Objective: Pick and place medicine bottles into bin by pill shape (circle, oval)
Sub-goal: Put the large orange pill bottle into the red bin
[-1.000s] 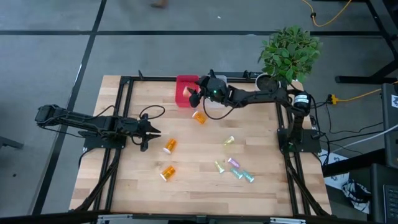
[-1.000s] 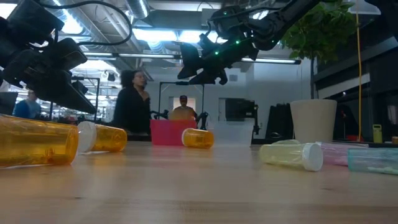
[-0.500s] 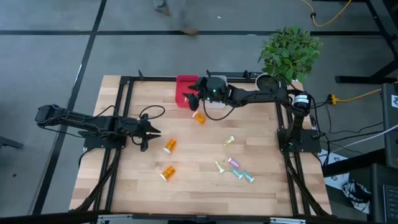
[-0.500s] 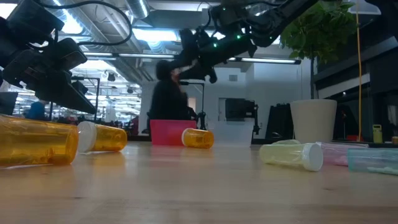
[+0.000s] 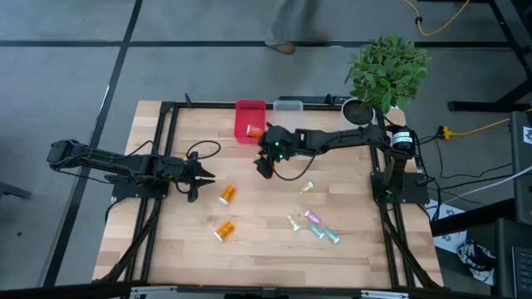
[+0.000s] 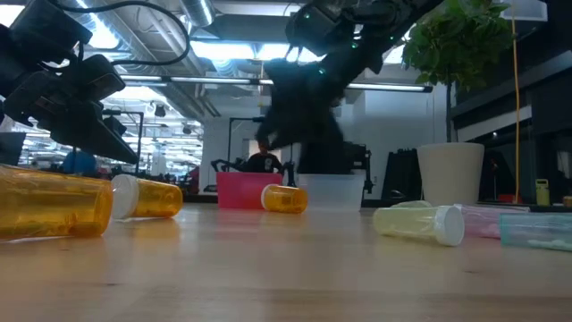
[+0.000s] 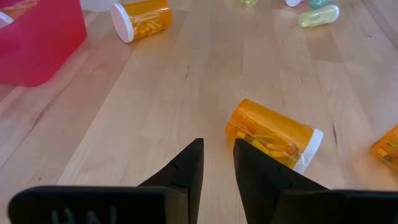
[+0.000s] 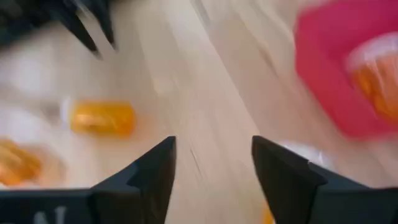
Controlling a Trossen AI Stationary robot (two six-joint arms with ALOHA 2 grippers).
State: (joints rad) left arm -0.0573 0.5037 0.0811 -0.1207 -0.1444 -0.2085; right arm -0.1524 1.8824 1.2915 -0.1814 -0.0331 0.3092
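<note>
My right gripper point(image 5: 264, 169) point(image 8: 213, 146) is open and empty, above the table near of the red bin point(image 5: 248, 116). One orange bottle point(image 5: 253, 130) lies in that bin. Another orange bottle point(image 6: 284, 199) point(image 7: 140, 18) lies on its side in front of the bin, hidden by the right arm in the high view. Two more orange bottles point(image 5: 227, 195) point(image 5: 224, 230) lie left of centre. Several pale vials point(image 5: 312, 218) lie on their sides right of centre. My left gripper point(image 5: 202, 177) point(image 7: 217, 146) waits at the left, a narrow gap between its fingers, just short of an orange bottle point(image 7: 273, 134).
A clear bin point(image 5: 288, 106) stands beside the red bin at the far edge. A potted plant point(image 5: 386, 66) stands at the far right corner. A black frame point(image 5: 170, 133) borders the table. A person shows in the room beyond in the low view.
My right gripper has gone from above the red bin toward the table's near edge, and has come down. The bottles on the table have stayed where they were.
</note>
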